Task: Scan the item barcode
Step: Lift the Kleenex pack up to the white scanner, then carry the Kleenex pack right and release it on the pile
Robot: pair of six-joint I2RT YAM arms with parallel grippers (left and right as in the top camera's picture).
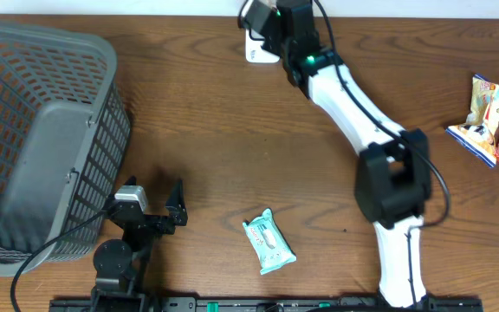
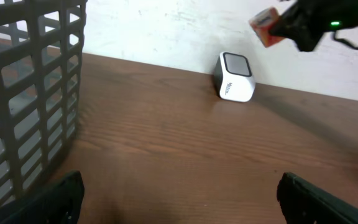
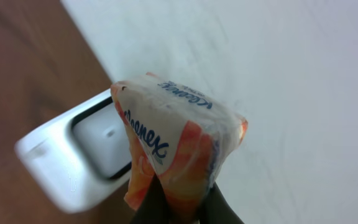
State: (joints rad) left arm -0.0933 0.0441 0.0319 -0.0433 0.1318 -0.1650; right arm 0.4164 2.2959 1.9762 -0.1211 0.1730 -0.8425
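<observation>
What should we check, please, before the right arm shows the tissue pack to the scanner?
1. The tissue pack is pinched by the right fingers: ok.
2. The pack hangs near the scanner: ok.
3. The barcode faces the scanner's window: cannot tell.
4. The scanner stands upright, window uncovered: ok.
5. The left fingers are open, well away: ok.

Brown wooden table (image 1: 232, 130), white wall (image 2: 166, 25)
</observation>
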